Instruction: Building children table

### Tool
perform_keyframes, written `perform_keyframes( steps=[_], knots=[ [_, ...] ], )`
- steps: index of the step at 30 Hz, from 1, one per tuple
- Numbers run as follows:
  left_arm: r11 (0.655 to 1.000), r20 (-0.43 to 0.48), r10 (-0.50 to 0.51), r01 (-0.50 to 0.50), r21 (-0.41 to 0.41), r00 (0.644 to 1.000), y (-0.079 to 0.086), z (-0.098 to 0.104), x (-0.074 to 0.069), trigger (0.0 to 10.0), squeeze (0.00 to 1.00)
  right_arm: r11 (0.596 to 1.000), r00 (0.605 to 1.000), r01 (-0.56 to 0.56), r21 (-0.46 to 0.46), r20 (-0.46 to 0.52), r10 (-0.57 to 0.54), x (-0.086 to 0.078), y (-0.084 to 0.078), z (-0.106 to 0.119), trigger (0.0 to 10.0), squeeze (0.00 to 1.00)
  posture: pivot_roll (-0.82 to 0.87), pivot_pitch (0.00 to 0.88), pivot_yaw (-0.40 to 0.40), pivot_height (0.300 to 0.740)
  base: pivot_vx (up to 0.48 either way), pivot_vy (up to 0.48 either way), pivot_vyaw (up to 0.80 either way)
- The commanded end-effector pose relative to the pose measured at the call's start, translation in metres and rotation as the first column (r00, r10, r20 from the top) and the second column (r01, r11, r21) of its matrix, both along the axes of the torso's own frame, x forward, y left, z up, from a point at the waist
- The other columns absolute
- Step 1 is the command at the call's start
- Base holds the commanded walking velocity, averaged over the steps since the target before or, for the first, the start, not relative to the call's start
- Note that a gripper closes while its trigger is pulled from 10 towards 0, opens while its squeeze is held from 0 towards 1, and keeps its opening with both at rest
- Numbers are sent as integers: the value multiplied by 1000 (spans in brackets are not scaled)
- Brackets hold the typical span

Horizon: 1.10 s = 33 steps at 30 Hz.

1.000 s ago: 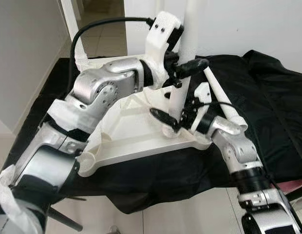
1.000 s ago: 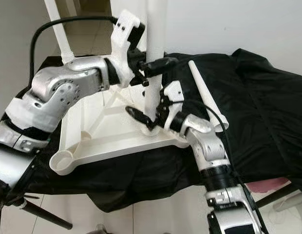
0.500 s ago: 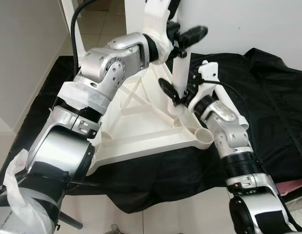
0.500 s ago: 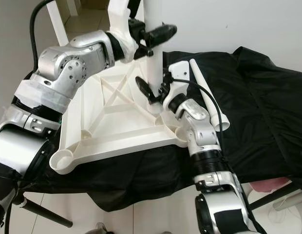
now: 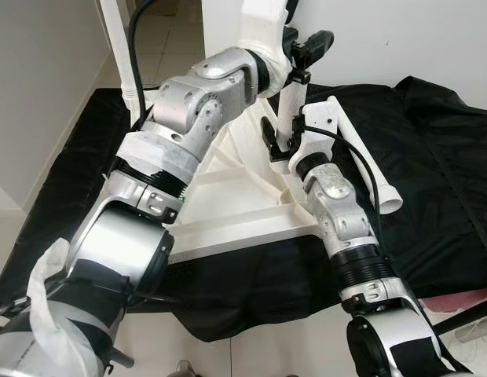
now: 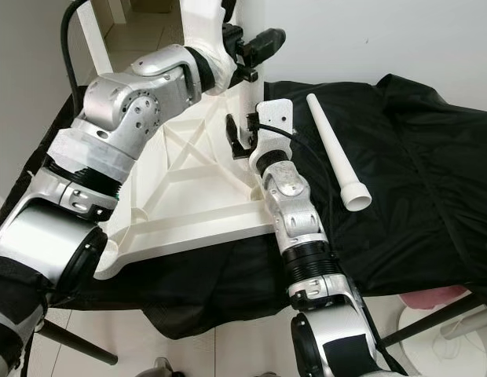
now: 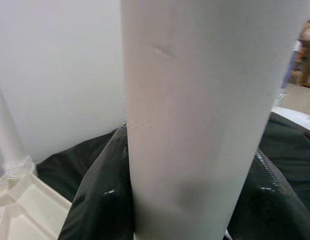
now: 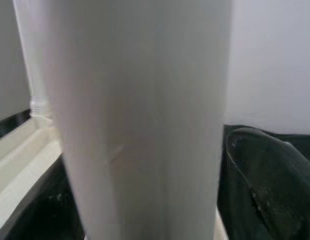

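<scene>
Lying upside down on a black cloth (image 6: 416, 157), the white plastic tabletop (image 6: 188, 212) shows its ribbed underside, with one white leg (image 6: 247, 102) held upright over its right side. The left gripper (image 6: 245, 49) is raised high on this leg, its black fingers (image 6: 263, 39) set on either side of the shaft and closed against it; in the left wrist view the pale leg (image 7: 195, 120) stands between the two dark fingers (image 7: 97, 195), touching both. The right gripper (image 6: 242, 135) is lower on the same leg, near its foot, and its fingers (image 6: 232, 129) stand open around the shaft; the right wrist view has the leg (image 8: 140, 120) between the black fingers (image 8: 265, 175), with a gap to the right one. A second white leg (image 6: 335, 153) lies loose on the cloth to the robot's right of the tabletop, its wider end nearer the robot. Another upright leg (image 5: 122, 47) rises from the far left corner of the tabletop. Pale floor tiles (image 6: 228, 349) show below the cloth's near edge.
</scene>
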<state>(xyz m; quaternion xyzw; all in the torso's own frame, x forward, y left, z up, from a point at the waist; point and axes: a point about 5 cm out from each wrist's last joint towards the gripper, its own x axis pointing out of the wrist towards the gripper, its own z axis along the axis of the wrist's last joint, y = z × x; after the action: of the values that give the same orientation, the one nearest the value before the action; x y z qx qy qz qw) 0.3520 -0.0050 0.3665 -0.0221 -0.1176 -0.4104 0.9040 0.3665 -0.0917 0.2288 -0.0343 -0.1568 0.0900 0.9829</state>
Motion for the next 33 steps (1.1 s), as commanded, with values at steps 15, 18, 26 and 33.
perform_keyframes(
  steps=[15,18,26,33],
  knots=[
    [999,49,4,-6,45,999,-15,-5,-6,10000,0,995,995,101,4,-1,-101,-2,7,-11,5294,0,-39,0,-8,740,0,0,0],
    [999,52,5,-8,46,999,-16,-5,-7,10000,0,993,993,120,8,-1,-120,-2,6,-11,3294,0,-36,0,-9,740,0,0,0],
    [998,83,1,-6,61,997,-22,-2,-16,10000,0,985,986,166,42,2,-166,-3,1,-14,0,0,-31,0,-7,740,0,0,0],
    [996,120,-9,-2,94,993,-23,-3,-16,10000,0,982,984,178,66,-21,-177,-3,0,-18,10000,0,-34,0,1,740,0,0,0]
  ],
)
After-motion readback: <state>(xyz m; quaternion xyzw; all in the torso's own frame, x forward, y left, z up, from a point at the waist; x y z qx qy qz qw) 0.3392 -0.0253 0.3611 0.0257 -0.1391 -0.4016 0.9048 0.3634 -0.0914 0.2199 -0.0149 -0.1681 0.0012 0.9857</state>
